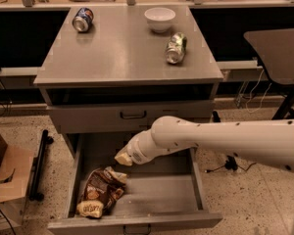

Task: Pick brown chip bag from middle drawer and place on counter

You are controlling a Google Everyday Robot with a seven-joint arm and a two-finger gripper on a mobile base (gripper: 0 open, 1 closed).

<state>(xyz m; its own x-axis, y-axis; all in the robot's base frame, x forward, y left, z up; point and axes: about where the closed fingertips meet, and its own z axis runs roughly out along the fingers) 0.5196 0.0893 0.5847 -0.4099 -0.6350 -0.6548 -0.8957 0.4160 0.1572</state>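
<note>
The arm (220, 140) comes in from the right edge as a thick white tube, runs nearly level across the front of the cabinet, bends at a rounded elbow and slopes down to the left into the open middle drawer (159, 192); the gripper (123, 157) is its pale, cream-tipped end, pointing down and left over the rear-left part of the drawer floor; it reads only as a blunt pale lump, so whether it is open or closed cannot be told; nothing is seen hanging from it. The brown chip bag (102, 190) lies crumpled on the drawer floor by the left wall toward the front, pale end nearest the drawer front, just below and to the left of the gripper; contact between them is not evident. The arm hides the drawer's rear right corner and part of the closed drawer front (88, 119) above; its base is cut off at the right edge. On the counter (122, 62) lie a blue can (82, 19) and a green can (176, 47), both on their sides, with a white bowl (159, 19) upright between them at the back; labels are unreadable.
</note>
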